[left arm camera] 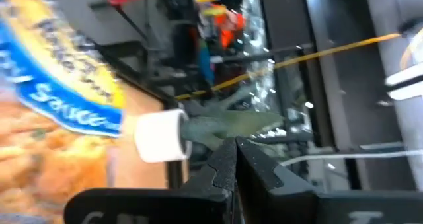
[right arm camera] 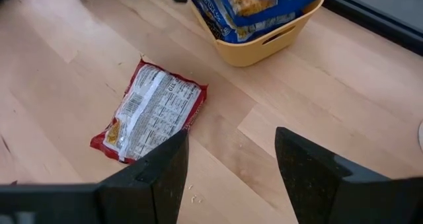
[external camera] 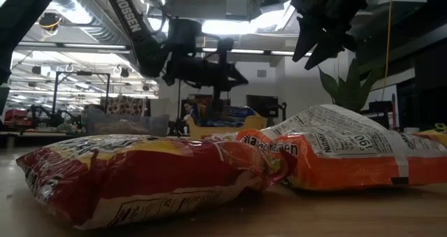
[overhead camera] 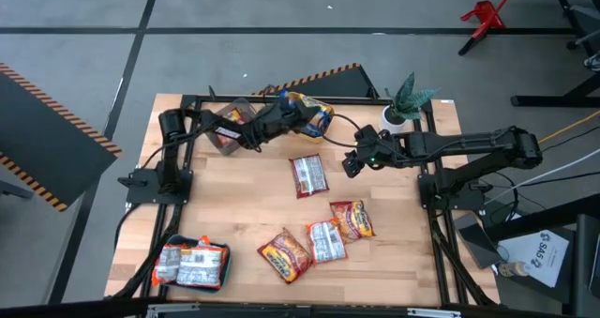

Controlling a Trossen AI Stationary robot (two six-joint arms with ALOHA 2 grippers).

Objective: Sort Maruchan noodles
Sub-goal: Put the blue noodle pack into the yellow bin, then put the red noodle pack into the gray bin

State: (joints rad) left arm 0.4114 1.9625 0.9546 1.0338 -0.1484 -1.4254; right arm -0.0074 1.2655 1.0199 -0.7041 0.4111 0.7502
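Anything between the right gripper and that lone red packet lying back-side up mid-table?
Nothing: the right wrist view shows only bare wood between the open right gripper and the red packet. The high view agrees.

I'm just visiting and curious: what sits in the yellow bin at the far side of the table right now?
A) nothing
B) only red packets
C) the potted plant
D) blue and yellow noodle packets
D: the right wrist view shows the yellow bin holding blue and yellow noodle packets, while a red packet lies label-down on the wood beside it, apart from the bin.
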